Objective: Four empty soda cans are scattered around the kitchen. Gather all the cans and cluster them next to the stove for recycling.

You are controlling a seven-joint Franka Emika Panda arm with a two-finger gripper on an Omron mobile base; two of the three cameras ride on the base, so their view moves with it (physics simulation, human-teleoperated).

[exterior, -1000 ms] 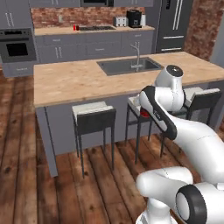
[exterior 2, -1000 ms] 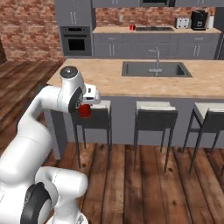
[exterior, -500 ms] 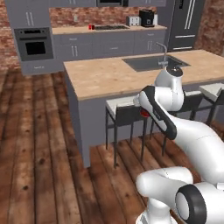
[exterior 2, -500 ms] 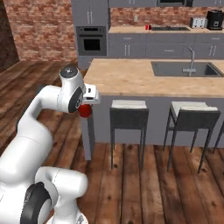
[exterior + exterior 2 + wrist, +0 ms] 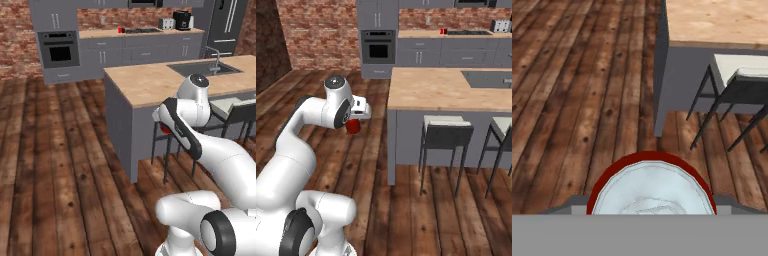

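meanwhile, tool [image 5: 354,125] clamped on a red soda can [image 5: 353,127], held above the wooden floor [image 5: 371,150], island tabletop [image 5: 446,90] just ahead, another can [image 5: 442,31] far beyond beside the stove [image 5: 468,33]

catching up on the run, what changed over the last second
The base drove, so the whole scene slid right in both base views: the kitchen island now sits to the right and more wood floor shows. Nothing was picked up or released. The arm keeps its folded pose and the pincer stays closed on the red soda can. A can by the stove stayed put.
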